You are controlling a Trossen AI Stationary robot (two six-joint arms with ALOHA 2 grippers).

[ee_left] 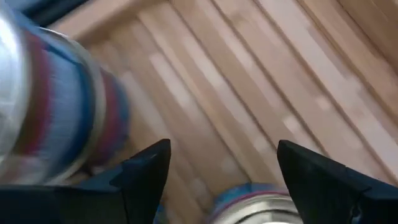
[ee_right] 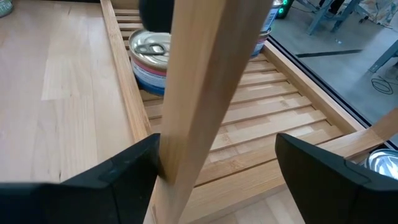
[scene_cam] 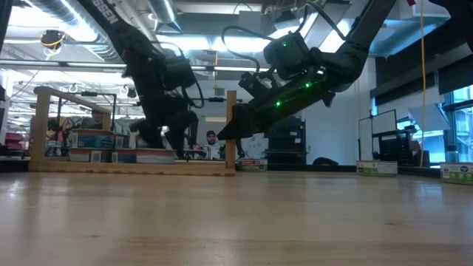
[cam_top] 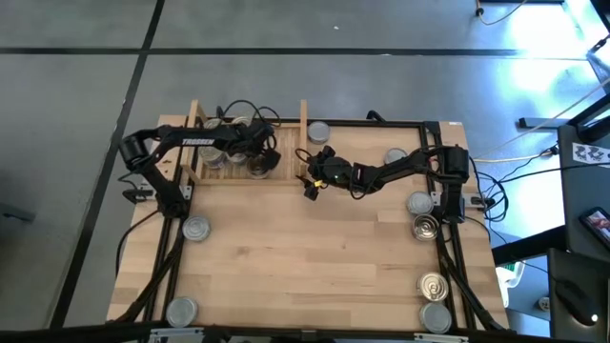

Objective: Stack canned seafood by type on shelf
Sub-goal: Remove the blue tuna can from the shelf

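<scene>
The shelf (cam_top: 250, 177) stands at the table's far left, and several cans sit on its slatted base (ee_left: 249, 93). My left gripper (ee_left: 224, 168) is open above those slats. A striped can (ee_left: 252, 202) lies low between its fingers, clear of both, and another can (ee_left: 50, 99) stands close beside it. My right gripper (ee_right: 217, 162) is open at the shelf's right end (cam_top: 310, 183), with the upright right side board (ee_right: 199, 93) between its fingers. Past that board a silver pull-tab can (ee_right: 151, 53) sits on the slats. My right gripper comes at the shelf's right side board slanting down from the table's right. One finger (ee_right: 134, 171) lies right against the board's edge (ee_right: 166, 168), but I cannot tell whether it touches. The other finger stands well clear of the board.
Loose cans rest on the tabletop: one just right of the shelf (cam_top: 317, 131), several along the right edge (cam_top: 426, 227) (cam_top: 435, 286), and two on the left (cam_top: 195, 227) (cam_top: 181, 310). The table's middle (cam_top: 315, 257) is bare wood. People and desks show in the room behind.
</scene>
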